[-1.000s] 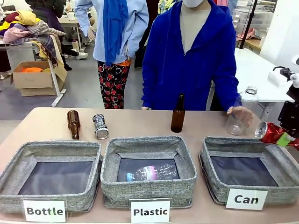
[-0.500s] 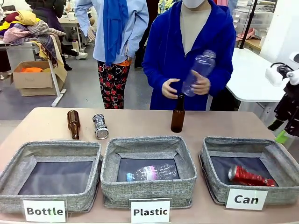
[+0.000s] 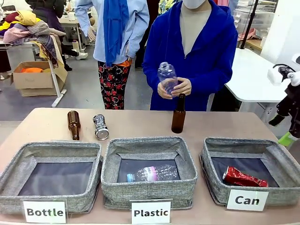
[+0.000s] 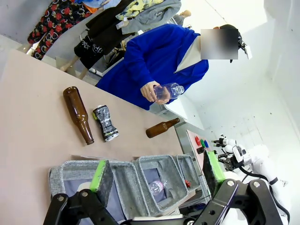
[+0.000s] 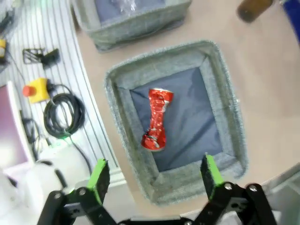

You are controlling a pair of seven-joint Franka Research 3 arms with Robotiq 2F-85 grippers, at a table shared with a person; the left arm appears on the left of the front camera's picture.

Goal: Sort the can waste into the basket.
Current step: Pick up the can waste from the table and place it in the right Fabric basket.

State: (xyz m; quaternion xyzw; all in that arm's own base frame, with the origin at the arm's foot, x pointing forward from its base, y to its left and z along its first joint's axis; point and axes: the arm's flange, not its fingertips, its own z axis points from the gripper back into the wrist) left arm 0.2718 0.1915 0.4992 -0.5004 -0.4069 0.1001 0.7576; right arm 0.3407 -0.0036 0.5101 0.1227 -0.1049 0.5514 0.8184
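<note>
From the front, the Can basket (image 3: 208, 154) sits at the robot's right end of the tabletop (image 3: 136, 119). The crushed red can (image 3: 244, 177) lies flat on its dark bottom, toward the middle of its front side. The right tool (image 3: 287, 138) hangs just outside that basket's right wall, above the rim; from here I can't judge its jaws. The silver can (image 3: 100, 127) lies on its side well to the left of the Can basket and farther back, shiny lid toward the robot. A lying brown bottle (image 3: 73, 124) is a little farther left again. Back and left of the basket, the person (image 3: 197, 56) holds a clear bottle (image 3: 167, 77) in both hands above an upright brown bottle (image 3: 178, 114).

In the left wrist view, the left tool (image 4: 157, 171) has its jaws spread wide with nothing between them. The silver can (image 4: 105, 123) lies ahead of it, far from the Can basket (image 4: 191, 165).

In the right wrist view, the right tool (image 5: 154, 172) is fully open and empty, directly above the Can basket (image 5: 115, 101). The red can (image 5: 158, 118) lies near the basket's middle.

One can looks sorted, so the silver one is the job in hand. I'd judge the left tool better placed for it. It should close across the can's round body rather than the lid, keeping off the neighbouring bottle. Then it should carry the can above every wall to the Can basket and let go low over the bare bottom beside the red can. The right tool should first move clear of that basket.
</note>
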